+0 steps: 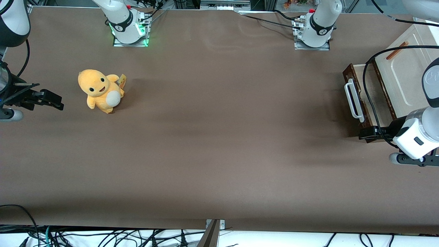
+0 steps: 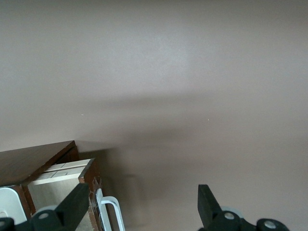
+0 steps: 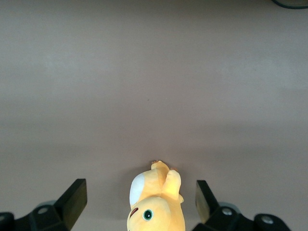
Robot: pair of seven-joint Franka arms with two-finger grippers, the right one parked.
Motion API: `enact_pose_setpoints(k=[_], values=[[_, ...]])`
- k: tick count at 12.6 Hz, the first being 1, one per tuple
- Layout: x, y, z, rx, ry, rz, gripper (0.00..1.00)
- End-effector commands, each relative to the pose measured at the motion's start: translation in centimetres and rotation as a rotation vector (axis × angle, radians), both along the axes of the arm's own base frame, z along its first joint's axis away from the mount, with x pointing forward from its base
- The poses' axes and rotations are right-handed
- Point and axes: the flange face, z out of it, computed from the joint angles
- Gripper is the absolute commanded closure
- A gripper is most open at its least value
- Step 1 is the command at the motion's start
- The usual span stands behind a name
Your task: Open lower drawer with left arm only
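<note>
The drawer (image 1: pixel 367 97) sits pulled out at the working arm's end of the table (image 1: pixel 219 137), its pale inside showing and its white handle (image 1: pixel 354 100) free. The pincer (image 1: pixel 367 133) hovers just beside the drawer's nearer corner, fingers (image 2: pixel 77 202) spread wide, holding nothing.

Drawer (image 1: pixel 364 99): you find it at the working arm's end of the table (image 1: pixel 219 137), pulled partly out of its cabinet (image 1: pixel 408 73).
Handle (image 1: pixel 353 99): on the drawer's front.
Gripper (image 1: pixel 368 133): just beside the drawer's corner, nearer the front camera than the handle, fingers (image 2: pixel 74 204) spread apart.
Plush toy (image 1: pixel 100 90): well apart, toward the parked arm's end.
</note>
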Motion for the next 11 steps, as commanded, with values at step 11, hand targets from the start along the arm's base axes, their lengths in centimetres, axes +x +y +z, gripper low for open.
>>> enact_pose_setpoints(k=[11], values=[[-0.35,-0.5,0.78,0.005,-0.012,-0.033,0.0]])
